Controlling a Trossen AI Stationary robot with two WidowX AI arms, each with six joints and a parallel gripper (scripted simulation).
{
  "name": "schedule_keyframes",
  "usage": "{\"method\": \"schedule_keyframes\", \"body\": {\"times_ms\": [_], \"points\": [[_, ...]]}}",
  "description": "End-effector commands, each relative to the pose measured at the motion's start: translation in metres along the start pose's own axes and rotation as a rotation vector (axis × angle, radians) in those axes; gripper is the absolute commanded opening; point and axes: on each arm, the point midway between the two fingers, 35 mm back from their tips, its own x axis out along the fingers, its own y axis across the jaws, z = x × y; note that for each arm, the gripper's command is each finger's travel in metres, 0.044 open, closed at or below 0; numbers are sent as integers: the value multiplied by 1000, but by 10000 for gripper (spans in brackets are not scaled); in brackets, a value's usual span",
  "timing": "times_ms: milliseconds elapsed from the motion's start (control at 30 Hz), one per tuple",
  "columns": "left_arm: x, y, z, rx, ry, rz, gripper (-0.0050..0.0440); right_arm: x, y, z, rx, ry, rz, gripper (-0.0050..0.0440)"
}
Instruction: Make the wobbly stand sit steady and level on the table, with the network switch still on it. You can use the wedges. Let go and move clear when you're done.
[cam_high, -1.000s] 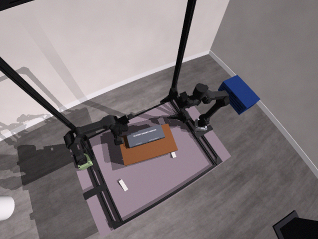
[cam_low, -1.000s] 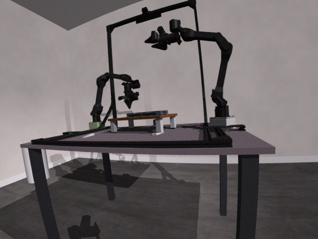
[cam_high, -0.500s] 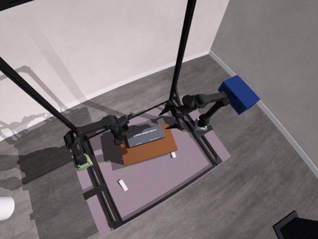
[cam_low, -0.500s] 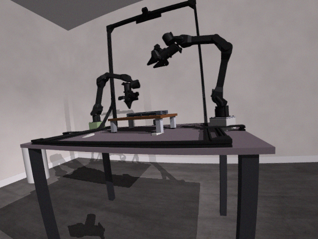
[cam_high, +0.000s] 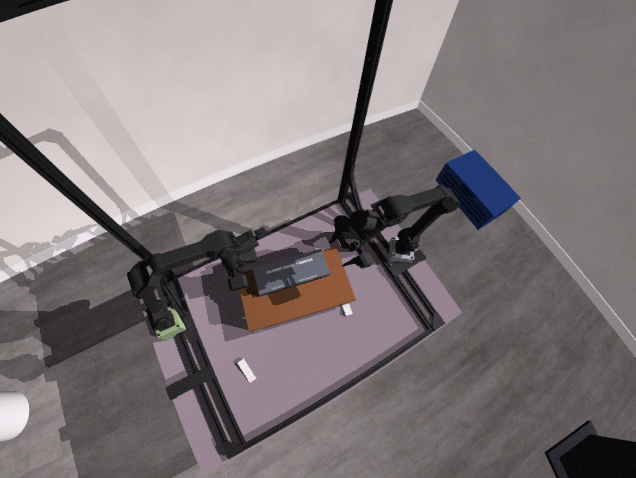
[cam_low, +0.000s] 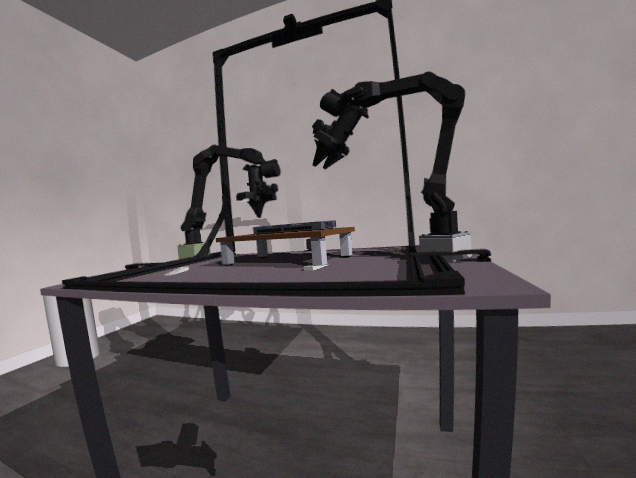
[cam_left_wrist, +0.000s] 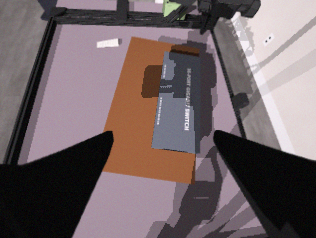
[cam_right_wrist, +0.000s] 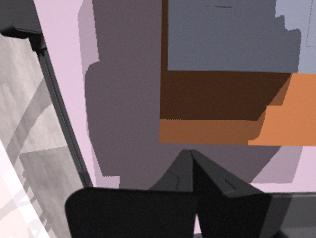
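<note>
- Over the far right part of the pinkish tabletop (cam_high: 298, 370) (cam_low: 257, 298) (cam_left_wrist: 65, 90) (cam_right_wrist: 65, 50), the left arm's black end effector (cam_high: 339, 253) (cam_low: 320, 166) (cam_left_wrist: 164, 134) hangs high with its fingers spread wide and nothing between them; a low approach from here could clip the board's edge and tilt it.
- On the far part of the orange-brown rectangular board of the stand (cam_high: 303, 308) (cam_low: 287, 235) (cam_left_wrist: 127, 125) (cam_right_wrist: 290, 130) lies the blue-grey flat box of a network switch (cam_high: 293, 272) (cam_low: 295, 226) (cam_left_wrist: 175, 120) (cam_right_wrist: 225, 35); a hard knock or a sudden rock could make it slide.
- At the far left, the right arm's black end effector (cam_high: 233, 264) (cam_low: 258, 215) (cam_right_wrist: 189, 151) points down with its fingers pressed together, empty. If it means to steady the board, pressing too hard or off-centre could rock the stand.
- At the near right, a small white wedge (cam_high: 347, 309) (cam_low: 315, 267) sits at the foot of a pale square leg (cam_low: 319, 250). How far under it reaches I cannot tell: too shallow may leave the wobble, too deep may lift that corner.
- Near left, a second white wedge, long and slim (cam_high: 245, 370) (cam_low: 177, 270) (cam_left_wrist: 108, 43), lies apart from the stand; pushing it under a leg that already bears well could bring a new tilt.
</note>
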Motion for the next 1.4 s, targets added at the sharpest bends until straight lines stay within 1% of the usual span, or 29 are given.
{"method": "schedule_keyframes", "body": {"times_ms": [0, 100, 133, 300, 467, 667, 700, 1033, 1233, 1267, 1367], "points": [[12, 3, -29, -10, 99, 11, 440, 0, 0, 0, 0, 0, 0, 0], [12, 3, -29, -10, 99, 11, 440, 0, 0, 0, 0, 0, 0, 0], [9, 2, -25, -4, 91, 9, 440, 0, 0, 0, 0, 0, 0, 0], [19, 8, -90, -17, 334, 35, 440, 0, 0, 0, 0, 0, 0, 0], [15, 14, -153, -29, 577, 64, 440, 0, 0, 0, 0, 0, 0, 0], [15, 14, -153, -29, 577, 64, 440, 0, 0, 0, 0, 0, 0, 0], [15, 12, -140, -23, 538, 55, 440, 0, 0, 0, 0, 0, 0, 0], [8, 17, -183, -34, 699, 80, 440, 0, 0, 0, 0, 0, 0, 0], [8, 17, -183, -34, 699, 80, 440, 0, 0, 0, 0, 0, 0, 0], [9, 16, -176, -29, 676, 72, 440, -6, 2, 10, -4, -53, 13, 440], [9, 16, -176, -29, 676, 72, 440, -29, 10, 38, -16, -213, 52, 440]]}}
